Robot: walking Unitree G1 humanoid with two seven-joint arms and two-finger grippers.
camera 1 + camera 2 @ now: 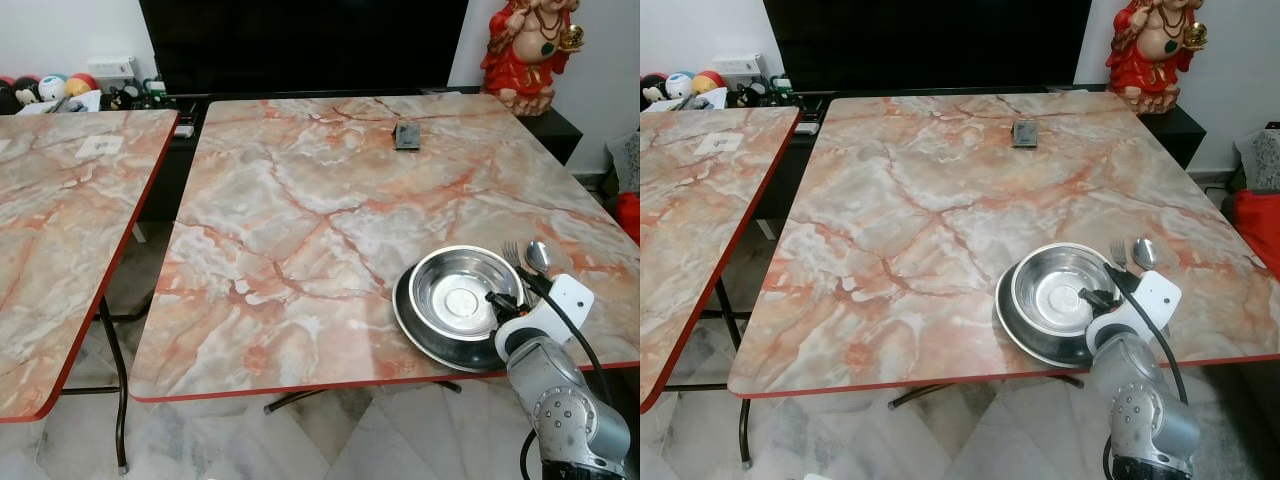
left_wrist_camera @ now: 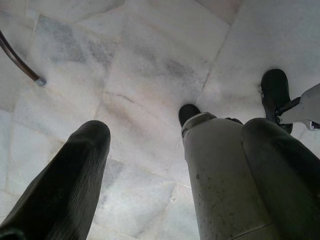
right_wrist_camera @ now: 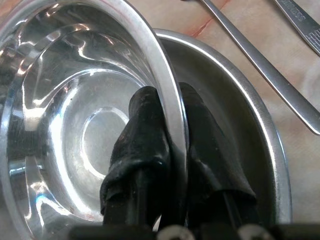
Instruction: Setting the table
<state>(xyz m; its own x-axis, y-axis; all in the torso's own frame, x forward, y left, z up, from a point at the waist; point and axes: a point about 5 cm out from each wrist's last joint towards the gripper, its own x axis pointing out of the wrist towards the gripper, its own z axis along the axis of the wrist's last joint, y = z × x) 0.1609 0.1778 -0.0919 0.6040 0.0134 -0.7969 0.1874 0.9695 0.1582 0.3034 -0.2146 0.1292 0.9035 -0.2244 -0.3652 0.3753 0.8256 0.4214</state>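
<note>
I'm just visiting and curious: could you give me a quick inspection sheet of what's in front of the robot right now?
Surface: marble-patterned table, red edge; a second table beside it.
Job's things: steel bowl sitting in a steel plate; fork and spoon beside them.
Clutter: small dark device at the far side.
Claws: right claw pinches the bowl's rim; left claw open, hanging above the floor.
Cables: black cable along the right wrist.
Surroundings: red figurine, dark screen, toys.
</note>
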